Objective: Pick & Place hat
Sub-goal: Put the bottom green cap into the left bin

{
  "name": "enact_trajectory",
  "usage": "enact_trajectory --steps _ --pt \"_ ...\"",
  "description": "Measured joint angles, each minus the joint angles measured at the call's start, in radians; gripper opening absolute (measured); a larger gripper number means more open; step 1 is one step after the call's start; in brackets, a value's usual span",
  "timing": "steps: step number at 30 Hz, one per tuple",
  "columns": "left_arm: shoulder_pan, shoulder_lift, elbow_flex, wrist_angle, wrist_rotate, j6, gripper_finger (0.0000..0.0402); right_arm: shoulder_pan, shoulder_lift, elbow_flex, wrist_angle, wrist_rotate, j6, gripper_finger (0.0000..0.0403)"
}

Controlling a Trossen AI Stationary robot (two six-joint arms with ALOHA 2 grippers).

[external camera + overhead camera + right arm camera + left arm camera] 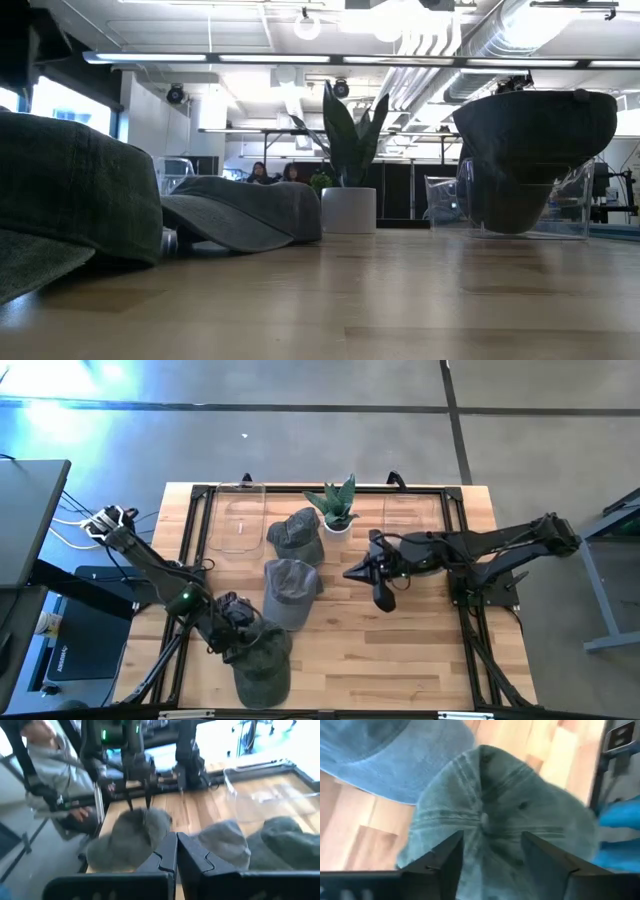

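Plant [337,506] (potted) beside hats [294,535].

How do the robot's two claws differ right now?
The left gripper is low over the hat at the table's near edge, its fingers spread either side of the crown; the right gripper hangs mid-table over bare wood, touching nothing. The left one's fingers stand apart; the right one's fingers are pressed together. Both are dark, two-fingered claws.

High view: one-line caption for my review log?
Left tool open over the nearest green hat; right tool shut, idle beside two more hats.
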Motion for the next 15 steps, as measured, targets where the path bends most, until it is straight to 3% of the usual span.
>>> enact_trajectory --steps 5,8,12,15 --pt "-0.001 0.035 -0.012 -0.023 -0.035 0.093 0.0282 -0.012 0.017 0.0 0.1 -0.002 0.025 0.0002" --pt "0.0 0.086 -0.04 -0.021 0.023 0.097 0.0311 -0.009 0.017 0.0 0.107 -0.008 0.031 0.0005" --pt "-0.001 0.174 -0.055 -0.025 0.12 0.088 0.0303 0.012 0.017 0.0 0.111 -0.026 0.053 0.0004" --pt "-0.001 0.225 -0.054 -0.011 0.153 0.074 0.0259 0.032 0.021 0.0 0.111 -0.019 0.054 0.0002"
